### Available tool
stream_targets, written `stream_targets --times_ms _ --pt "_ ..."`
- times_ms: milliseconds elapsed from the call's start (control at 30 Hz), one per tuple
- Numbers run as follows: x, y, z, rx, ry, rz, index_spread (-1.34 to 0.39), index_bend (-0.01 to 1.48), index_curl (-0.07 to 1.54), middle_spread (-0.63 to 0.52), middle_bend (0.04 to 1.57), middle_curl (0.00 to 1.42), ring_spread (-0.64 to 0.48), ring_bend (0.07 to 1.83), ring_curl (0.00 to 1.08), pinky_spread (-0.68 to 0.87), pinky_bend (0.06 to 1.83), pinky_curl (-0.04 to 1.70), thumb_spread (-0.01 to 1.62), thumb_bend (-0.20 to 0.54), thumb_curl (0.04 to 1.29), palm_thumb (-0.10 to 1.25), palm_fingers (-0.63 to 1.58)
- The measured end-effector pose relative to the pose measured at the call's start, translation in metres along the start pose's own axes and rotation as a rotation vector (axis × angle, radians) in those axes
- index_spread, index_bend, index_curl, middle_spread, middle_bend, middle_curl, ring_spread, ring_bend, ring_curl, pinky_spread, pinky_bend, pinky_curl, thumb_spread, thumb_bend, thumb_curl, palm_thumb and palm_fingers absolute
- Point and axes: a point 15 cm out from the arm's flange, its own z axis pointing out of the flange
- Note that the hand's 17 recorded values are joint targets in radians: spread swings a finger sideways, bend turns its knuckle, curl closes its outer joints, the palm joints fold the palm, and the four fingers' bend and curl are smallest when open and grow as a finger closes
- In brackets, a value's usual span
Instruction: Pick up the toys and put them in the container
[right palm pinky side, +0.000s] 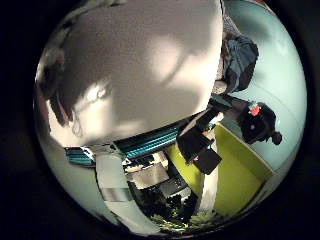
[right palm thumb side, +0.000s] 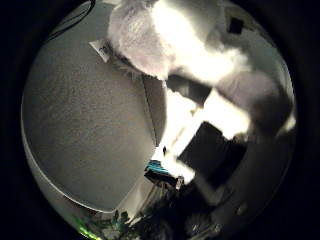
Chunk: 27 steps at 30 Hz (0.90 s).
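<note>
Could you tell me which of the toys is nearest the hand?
The fluffy white toy, large beside the hand; the dark thing with a red spot lies farther off on the teal surface.

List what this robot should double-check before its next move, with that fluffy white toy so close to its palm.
1. Toy in sight: ok. The fluffy white toy fills much of the thumb side view, so it is close to the palm.
2. Hand at the toy: ok. The hand shows right beside it.
3. Toy firmly held: cannot tell.
4. Container found: cannot tell. The broad grey felt-like surface is the tabletop.
5. Other toys remaining: cannot tell; none shows.
</note>
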Motion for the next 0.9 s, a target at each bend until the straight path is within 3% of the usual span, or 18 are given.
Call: stream_targets --times_ms 33,100,167,300,600,900 --pt "0.0 0.001 -0.001 -0.001 0.0 -0.001 -0.42 0.39 0.36 -0.28 0.75 0.61 -0.32 1.01 0.45 -0.38 0.92 0.43 1.11 -0.007 0.36 0.72 1.2" --pt "0.001 -0.001 -0.008 0.013 -0.002 0.003 -0.43 0.67 0.51 -0.27 0.92 0.7 -0.3 1.13 0.51 -0.36 1.07 0.52 1.09 0.013 0.41 0.84 1.26" --pt "0.008 -0.002 -0.013 0.028 -0.009 0.02 -0.41 0.82 0.61 -0.25 1.04 0.77 -0.28 1.23 0.57 -0.33 1.17 0.59 1.07 0.015 0.45 0.92 1.2" --pt "0.022 -0.001 -0.029 0.064 -0.015 0.052 -0.35 1.02 0.76 -0.23 1.19 0.85 -0.26 1.35 0.65 -0.26 1.29 0.73 0.98 0.0 0.55 1.03 1.08" --pt "0.044 0.029 -0.08 0.009 0.026 0.037 -0.3 1.09 0.89 -0.21 1.27 0.92 -0.24 1.4 0.75 -0.21 1.33 0.92 0.84 -0.016 0.68 1.05 0.98" --pt "0.057 0.064 -0.16 0.093 0.039 0.04 -0.29 1.09 0.94 -0.2 1.29 0.93 -0.25 1.4 0.8 -0.2 1.29 1.05 0.81 -0.017 0.76 1.03 0.95"
